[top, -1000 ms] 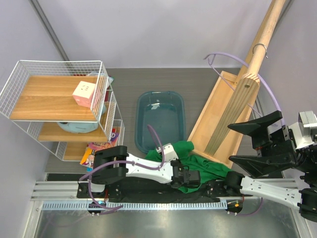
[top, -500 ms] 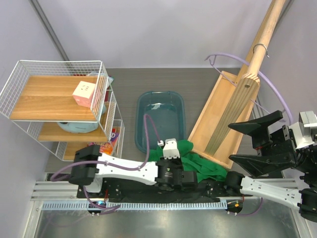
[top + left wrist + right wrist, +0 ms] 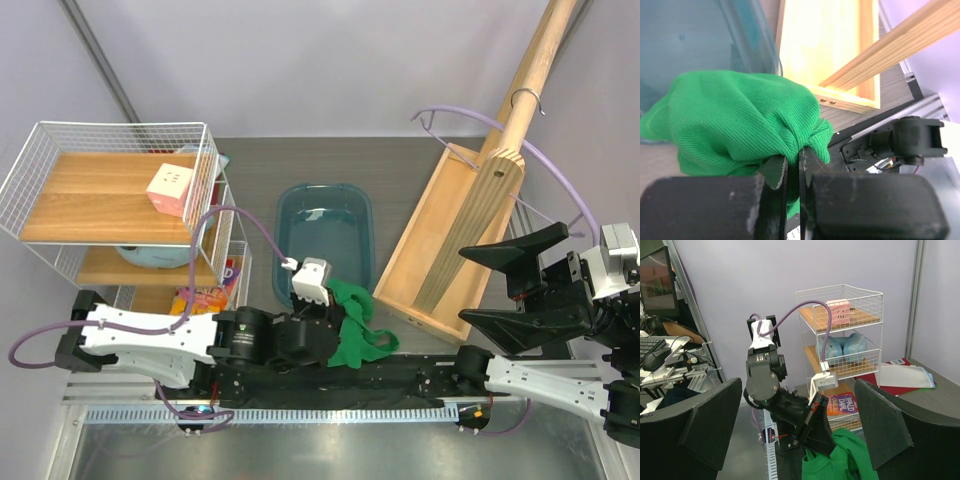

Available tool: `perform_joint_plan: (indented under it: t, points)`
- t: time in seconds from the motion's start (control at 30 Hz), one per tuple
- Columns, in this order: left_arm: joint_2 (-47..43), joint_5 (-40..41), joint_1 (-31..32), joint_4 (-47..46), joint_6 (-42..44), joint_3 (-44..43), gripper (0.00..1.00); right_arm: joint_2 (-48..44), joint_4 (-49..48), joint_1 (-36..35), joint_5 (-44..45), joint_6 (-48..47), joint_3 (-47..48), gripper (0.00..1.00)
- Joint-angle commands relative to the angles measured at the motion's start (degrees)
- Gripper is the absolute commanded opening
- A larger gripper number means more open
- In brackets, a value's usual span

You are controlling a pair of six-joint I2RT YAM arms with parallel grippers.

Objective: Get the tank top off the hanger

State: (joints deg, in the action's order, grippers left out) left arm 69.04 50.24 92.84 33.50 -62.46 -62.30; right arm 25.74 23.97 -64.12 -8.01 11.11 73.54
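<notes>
The bright green tank top [image 3: 356, 324] hangs bunched from my left gripper [image 3: 336, 336] at the near middle of the table, off the hanger. In the left wrist view my left gripper [image 3: 792, 161] is shut on a fold of the tank top [image 3: 735, 115]. The lilac hanger [image 3: 452, 109] hangs bare by its silver hook [image 3: 527, 97] on the slanted wooden pole [image 3: 520, 120] at the back right. My right gripper [image 3: 512, 287] is wide open and empty, to the right of the top. The right wrist view shows the tank top [image 3: 842, 460] under the left gripper [image 3: 822, 442].
A teal tub [image 3: 325, 232] stands just beyond the tank top. A wooden tray [image 3: 432, 235] leans under the pole at the right. A white wire shelf [image 3: 110, 190] with a pink cube [image 3: 169, 188] and books [image 3: 200, 298] stands at the left.
My left arm has risen with the tank top in its grip, lifting the top up beside the wooden tray. The right arm has stayed in place.
</notes>
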Motion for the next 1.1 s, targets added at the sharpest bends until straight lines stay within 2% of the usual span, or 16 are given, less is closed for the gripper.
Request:
perform_joint_plan:
  t: [0.0,0.1,0.33,0.57,0.67,0.7,0.8,0.9,1.07]
  points:
    - [-3.7,0.9,-1.9,-2.0,11.2,-4.2,0.0,0.4,-2.9,0.1,0.6,0.0,-0.1,1.0]
    - [-4.7,-0.7,-4.8,0.7,15.8,-6.7,0.0,0.9,-3.0,0.1,0.5,0.1,0.0,1.0]
    - [-7.2,-9.6,-17.8,1.9,25.6,-12.6,0.0,1.1,-3.0,0.1,0.7,0.5,0.2,1.0]
    - [-1.6,-19.2,-26.0,4.8,31.9,-25.8,0.0,0.5,-3.7,0.1,0.9,0.9,-0.9,1.0]
    - [1.4,-27.3,-31.5,4.7,33.0,-28.1,0.0,0.5,-3.8,0.1,0.9,1.1,-0.9,1.0]
    - [1.8,-33.9,-35.1,3.9,32.9,-27.9,0.0,0.4,-3.8,0.1,0.9,1.1,-0.9,1.0]
    - [3.8,-37.7,-39.0,3.2,33.0,-27.5,0.0,-0.1,-3.6,0.1,1.1,1.1,-0.9,1.0]
    - [6.7,-36.4,-39.5,3.6,35.8,-26.9,0.0,-0.9,-3.2,0.1,1.4,1.2,-0.9,1.0]
    - [11.9,-39.0,-39.8,3.9,37.6,-25.1,0.0,-1.4,-3.2,0.2,1.4,1.4,-1.0,1.0]
